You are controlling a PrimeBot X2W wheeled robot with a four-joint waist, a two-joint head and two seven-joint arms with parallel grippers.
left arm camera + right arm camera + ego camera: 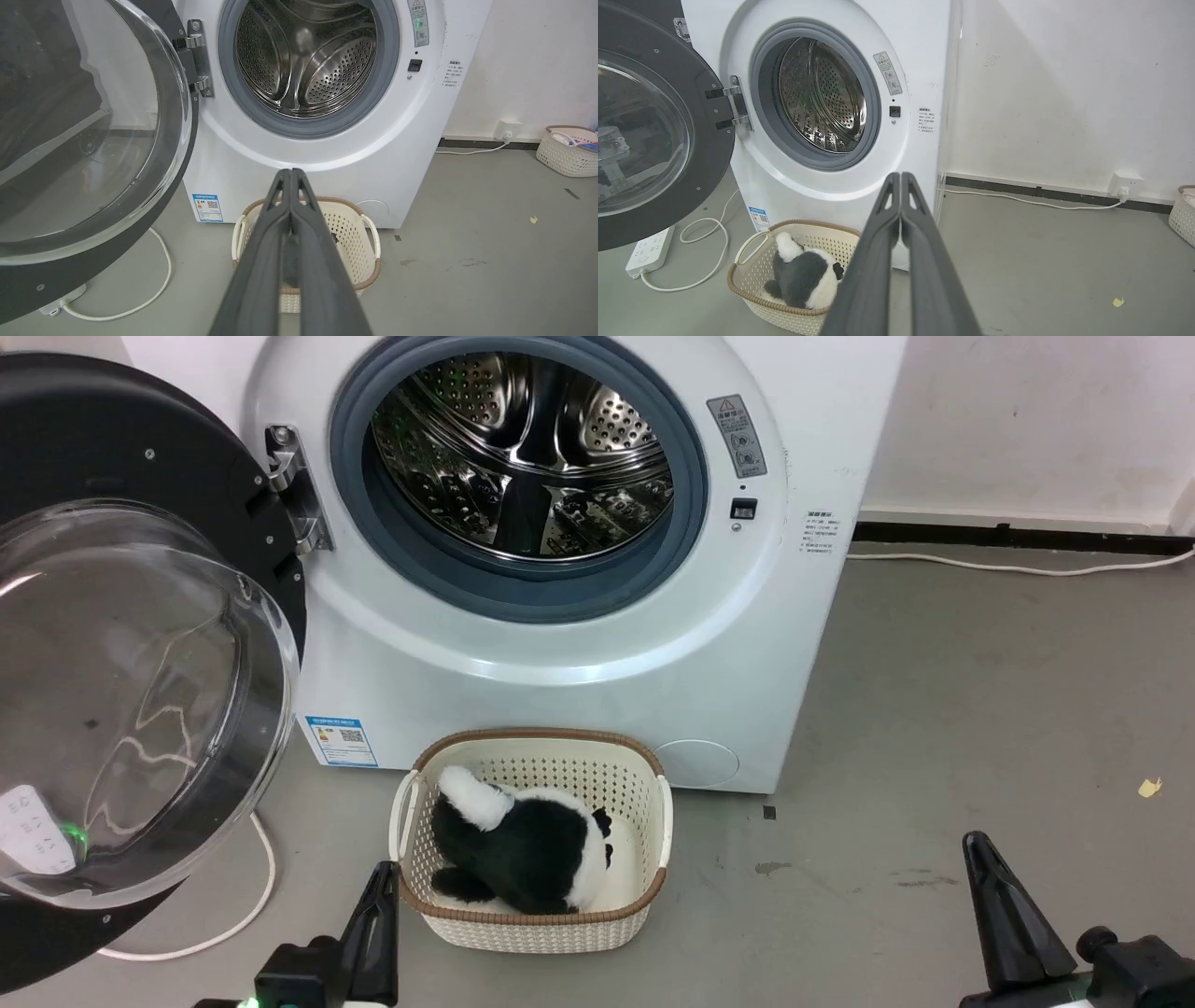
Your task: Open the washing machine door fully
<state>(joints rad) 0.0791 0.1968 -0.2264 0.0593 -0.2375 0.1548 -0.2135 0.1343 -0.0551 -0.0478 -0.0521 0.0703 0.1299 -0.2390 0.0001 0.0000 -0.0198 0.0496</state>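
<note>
Glossy black and clear glass mark the washing machine door (140, 644), which stands swung out to the left of the white washing machine (560, 653) on its metal hinge (297, 490), inner face and bulging bowl turned toward the room and the steel drum (523, 457) wholly uncovered. The left claw (383, 873) and the right claw (978, 847) sit low in the head view, each with its two dark fingers pressed together and nothing between them, neither touching the door. To my eye the door is already near the end of its swing. If any travel is left, the left claw is the nearer one, and a closed-finger push outward on the black rim at the edge farthest from the hinge would serve better than any grasp. It should keep off the glass, follow the arc rather than press straight, and stop once the hinge resists. Room is tight in the middle: a cream basket (537, 735) holding a panda plush toy (523, 859) sits on the floor just in front of the machine, and the left claw is just beside its left handle. Beneath the door's lower edge a white cable (252, 896) loops across the floor to a power strip (649, 249), so a low sweep risks snagging it. On the right the grey floor (934, 709) runs open to the wall.
</note>
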